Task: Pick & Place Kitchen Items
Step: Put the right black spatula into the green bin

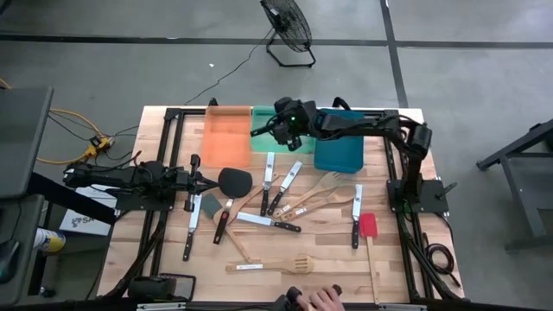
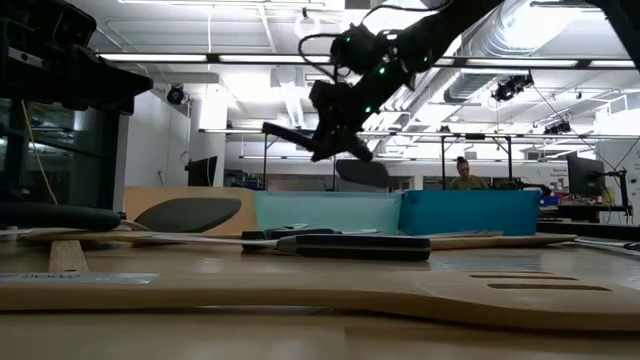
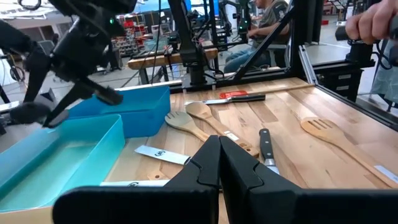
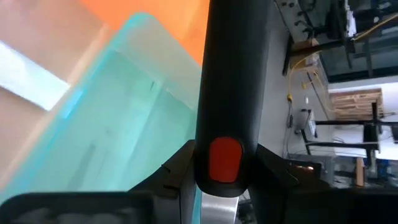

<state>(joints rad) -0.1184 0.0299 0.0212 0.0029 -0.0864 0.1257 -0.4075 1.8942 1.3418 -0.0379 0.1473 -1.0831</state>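
In the high view a person's hand (image 1: 326,299) is seen at the near edge of the surface (image 1: 164,233), where most kitchen items (image 1: 285,207) lie scattered. In the low view the right gripper (image 2: 335,135) is held high over the green tray (image 2: 320,212), presumably for a drop. In the right wrist view its fingers are clamped on a black handle with a red dot (image 4: 227,118); the left gripper (image 3: 221,163), fingers together, is held high at the surface's left.

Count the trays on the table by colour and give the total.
orange tray: 1
green tray: 1
blue tray: 1
Total: 3
The right gripper holds a black-handled utensil above the green tray; the left gripper rests shut.
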